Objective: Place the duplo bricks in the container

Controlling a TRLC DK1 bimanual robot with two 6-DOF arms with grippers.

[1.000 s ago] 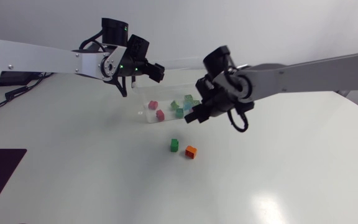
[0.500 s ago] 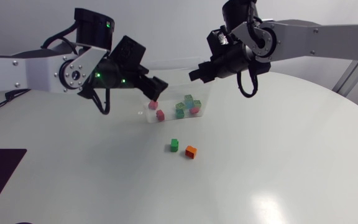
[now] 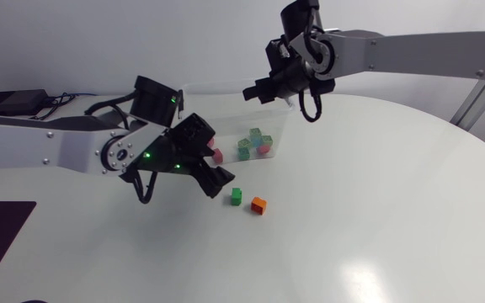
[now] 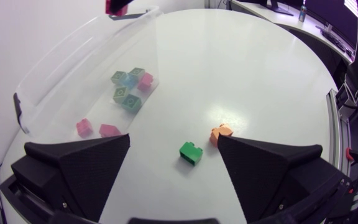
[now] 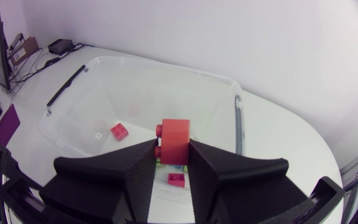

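Note:
My left gripper [image 3: 218, 182] hangs open low over the table, just left of the green brick [image 3: 237, 196] and the orange brick [image 3: 259, 204]. In the left wrist view the green brick [image 4: 190, 153] lies between the spread fingers of my left gripper [image 4: 174, 146], untouched, and the orange brick [image 4: 221, 132] sits just ahead of one fingertip. My right gripper [image 3: 255, 91] is above the back of the clear container [image 3: 194, 89]. Seen from the right wrist, my right gripper [image 5: 173, 155] is shut on a red brick [image 5: 174, 140] over the container [image 5: 229, 87].
Several bricks [image 3: 255, 143], green, blue and pink, lie inside the container. Two pink ones [image 4: 84, 127] rest near the wall closest to my left gripper. Bare white table stretches in front of and to the right of the two loose bricks.
My left arm swung down from beside the container to the table by the green brick, its fingers spreading. My right arm rose from the container's front to above its back, still shut.

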